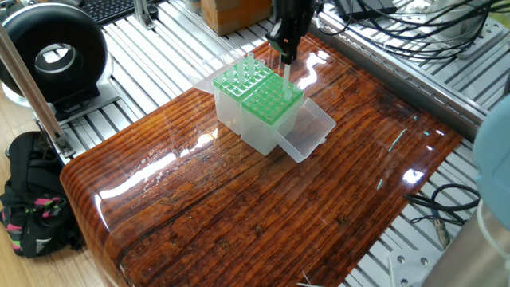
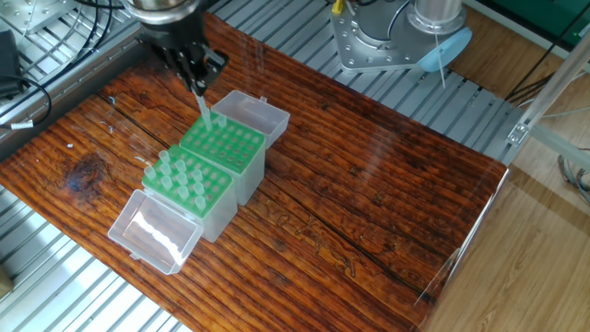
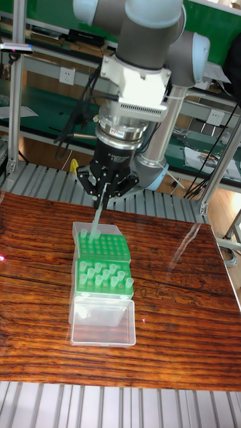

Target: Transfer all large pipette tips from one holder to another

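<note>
One fixed view: the tool grips one pipette tip, its point above the nearer green rack on the wooden surface.

The other fixed view: the held tip hangs over a corner hole of the rack by the open lid; the adjoining rack holds many tips.

Tall fixed view: the tool is clenched on the slanted tip, whose end appears just lifted out. Judged here, only a few tips remain to move.
</note>
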Robot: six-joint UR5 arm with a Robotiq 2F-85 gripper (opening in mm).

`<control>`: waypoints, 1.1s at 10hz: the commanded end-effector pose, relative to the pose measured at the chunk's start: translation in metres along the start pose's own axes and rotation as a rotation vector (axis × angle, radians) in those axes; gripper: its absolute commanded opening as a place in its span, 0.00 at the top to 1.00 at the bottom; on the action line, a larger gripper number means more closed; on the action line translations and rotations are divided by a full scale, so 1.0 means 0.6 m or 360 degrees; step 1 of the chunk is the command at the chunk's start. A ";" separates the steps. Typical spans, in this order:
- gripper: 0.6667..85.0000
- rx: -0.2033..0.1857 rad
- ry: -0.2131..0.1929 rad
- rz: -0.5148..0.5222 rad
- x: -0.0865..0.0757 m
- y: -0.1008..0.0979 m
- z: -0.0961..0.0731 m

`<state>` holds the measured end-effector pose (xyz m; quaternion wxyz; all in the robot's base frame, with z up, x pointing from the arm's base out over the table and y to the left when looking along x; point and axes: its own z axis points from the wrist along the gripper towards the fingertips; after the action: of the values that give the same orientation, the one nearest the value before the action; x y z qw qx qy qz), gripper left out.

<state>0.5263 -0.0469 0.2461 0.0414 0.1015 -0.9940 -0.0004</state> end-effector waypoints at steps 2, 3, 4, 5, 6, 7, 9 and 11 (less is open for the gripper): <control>0.84 0.0011 0.0037 -0.0015 0.002 0.000 -0.054; 0.85 0.0005 0.0040 -0.0016 0.004 0.002 -0.064; 0.85 -0.0009 0.0050 -0.0019 0.007 0.006 -0.076; 0.85 -0.0013 0.0054 -0.0029 0.009 0.007 -0.090; 0.85 -0.0020 0.0055 -0.0032 0.012 0.011 -0.102; 0.85 -0.0027 0.0049 -0.0041 0.011 0.016 -0.114; 0.85 0.0027 -0.0023 -0.0104 -0.009 0.012 -0.132; 0.85 0.0039 -0.0121 -0.0167 -0.031 0.024 -0.149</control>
<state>0.5377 -0.0390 0.3189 0.0306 0.1332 -0.9906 0.0081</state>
